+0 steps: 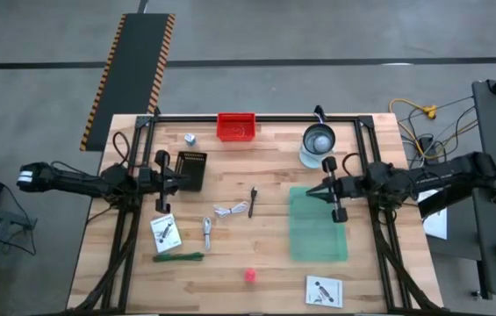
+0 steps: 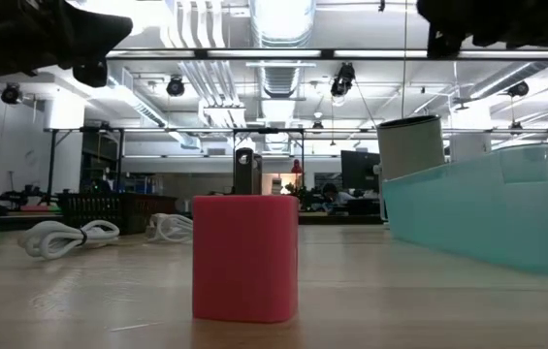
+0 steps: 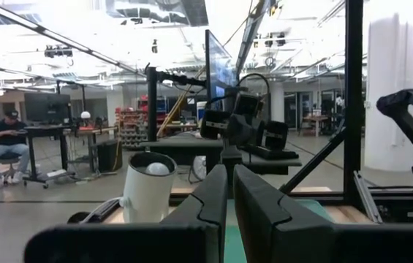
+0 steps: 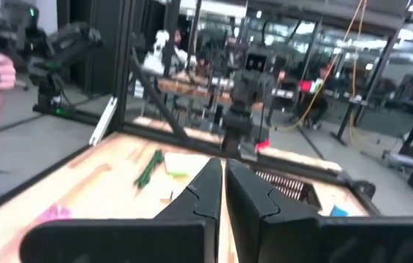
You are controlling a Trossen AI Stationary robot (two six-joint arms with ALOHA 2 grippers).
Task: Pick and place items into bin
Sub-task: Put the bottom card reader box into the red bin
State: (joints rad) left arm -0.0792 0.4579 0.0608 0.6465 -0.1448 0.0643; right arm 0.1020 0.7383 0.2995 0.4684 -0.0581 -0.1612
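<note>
Left arm parked, right arm moving, nothing held: left gripper point(image 1: 163, 182) and right gripper point(image 1: 334, 190) clenched empty. Items loose mid-table: coiled cable point(image 1: 230, 210), pink cube point(image 1: 250, 275). Teal bin point(image 1: 318, 225) right. Open fingers wide b4 descending, approach vertical.

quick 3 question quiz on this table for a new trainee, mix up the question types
1. True or false: the pink cube already lies inside the green bin.
2. Which sits nearest the white cup? A) green tie B) green bin C) black basket
3. Fill in: the left gripper and right gripper are both ____.

Key: 1 false, it lies on the table outside the bin. 2 B. 3 shut, holding nothing.
</note>
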